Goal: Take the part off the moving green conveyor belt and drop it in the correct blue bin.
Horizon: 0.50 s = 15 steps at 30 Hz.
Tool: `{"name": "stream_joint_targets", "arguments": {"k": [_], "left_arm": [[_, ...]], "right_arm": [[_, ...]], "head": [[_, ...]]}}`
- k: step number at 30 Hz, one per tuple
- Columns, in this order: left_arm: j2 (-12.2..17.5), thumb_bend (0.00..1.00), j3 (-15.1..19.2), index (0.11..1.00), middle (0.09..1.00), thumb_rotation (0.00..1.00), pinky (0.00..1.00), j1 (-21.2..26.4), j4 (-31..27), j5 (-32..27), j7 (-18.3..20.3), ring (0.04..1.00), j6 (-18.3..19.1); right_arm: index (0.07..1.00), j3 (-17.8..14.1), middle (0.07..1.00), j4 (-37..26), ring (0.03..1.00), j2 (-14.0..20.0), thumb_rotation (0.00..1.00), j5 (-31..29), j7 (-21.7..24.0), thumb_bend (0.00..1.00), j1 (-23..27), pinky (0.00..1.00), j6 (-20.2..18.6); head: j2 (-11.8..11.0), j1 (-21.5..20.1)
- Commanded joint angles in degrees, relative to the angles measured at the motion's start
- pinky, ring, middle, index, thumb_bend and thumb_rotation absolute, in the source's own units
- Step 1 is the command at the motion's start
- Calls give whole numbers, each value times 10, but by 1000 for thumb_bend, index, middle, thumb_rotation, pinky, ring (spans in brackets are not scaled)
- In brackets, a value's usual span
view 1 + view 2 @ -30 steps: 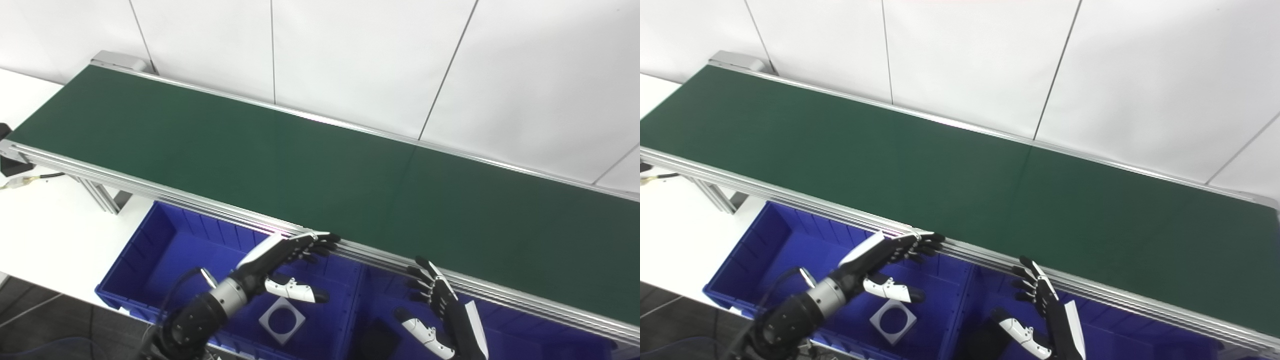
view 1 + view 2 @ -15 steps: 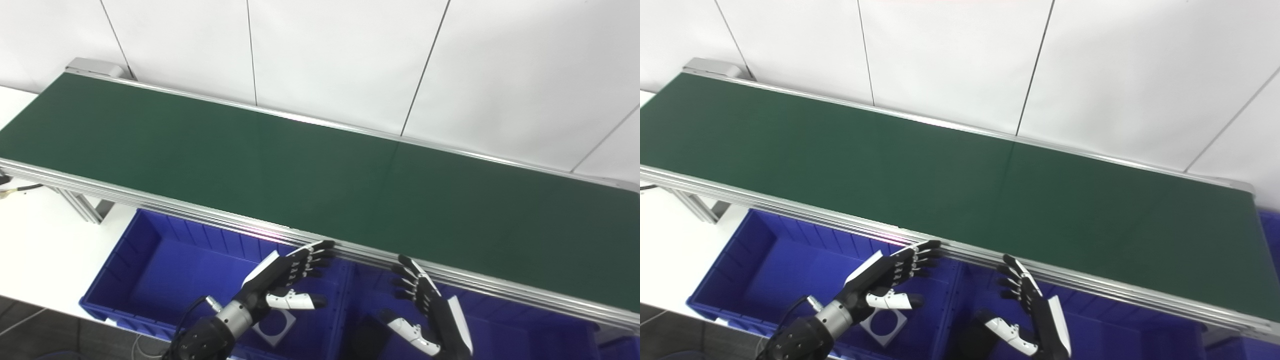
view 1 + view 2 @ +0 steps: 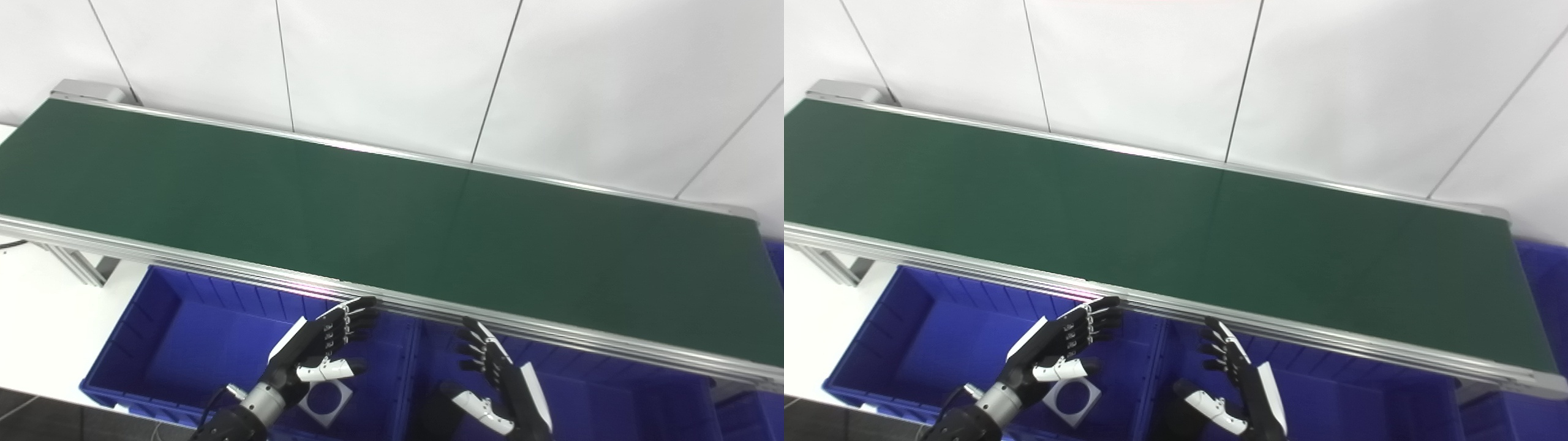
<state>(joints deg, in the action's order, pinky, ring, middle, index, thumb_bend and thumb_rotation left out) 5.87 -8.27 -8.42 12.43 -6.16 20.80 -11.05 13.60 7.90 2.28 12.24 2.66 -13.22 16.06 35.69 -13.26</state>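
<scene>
The flat grey square part with a round hole (image 3: 323, 401) lies on the floor of the left blue plastic bin (image 3: 165, 343), toward its near right corner; the long green conveyor belt (image 3: 380, 220) with its silver aluminium side rails (image 3: 551, 334) carries nothing and runs from far left to right along the white panelled wall (image 3: 392, 67); the left black-and-white robot hand (image 3: 318, 352) hovers over the left bin just above the part, fingers spread and straight, thumb pointing right, holding nothing, fingertips near the belt's near rail; the right black-and-white robot hand (image 3: 499, 386) hovers over the right blue plastic bin (image 3: 612, 398), fingers apart and raised toward the rail, thumb out to the left, holding nothing; a dark object beneath it, at the bottom edge, is too hidden to identify; the two bins stand side by side under the near rail, on a white table (image 3: 43, 318).
</scene>
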Motion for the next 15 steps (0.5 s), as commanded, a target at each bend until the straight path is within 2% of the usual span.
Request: {"name": "stream_joint_targets", "arguments": {"k": [1, 7, 15], "left_arm": [[4, 1000, 5, 859, 842, 426, 842, 6, -11, -10, 2, 858, -20], [11, 1000, 12, 869, 844, 421, 842, 7, -12, -23, 9, 861, -19], [28, 1000, 25, 883, 855, 417, 872, 16, -7, -43, 22, 878, -20]], "right_arm": [[913, 3, 859, -10, 805, -8, 585, 2, -7, 799, 6, 726, 29], [910, 8, 863, -9, 807, -18, 584, 8, -12, 799, 10, 730, 21], [911, 17, 863, 10, 805, -38, 598, 29, -25, 808, 26, 718, 13]], "head": [[0, -1], [8, -30], [18, -122]]}}
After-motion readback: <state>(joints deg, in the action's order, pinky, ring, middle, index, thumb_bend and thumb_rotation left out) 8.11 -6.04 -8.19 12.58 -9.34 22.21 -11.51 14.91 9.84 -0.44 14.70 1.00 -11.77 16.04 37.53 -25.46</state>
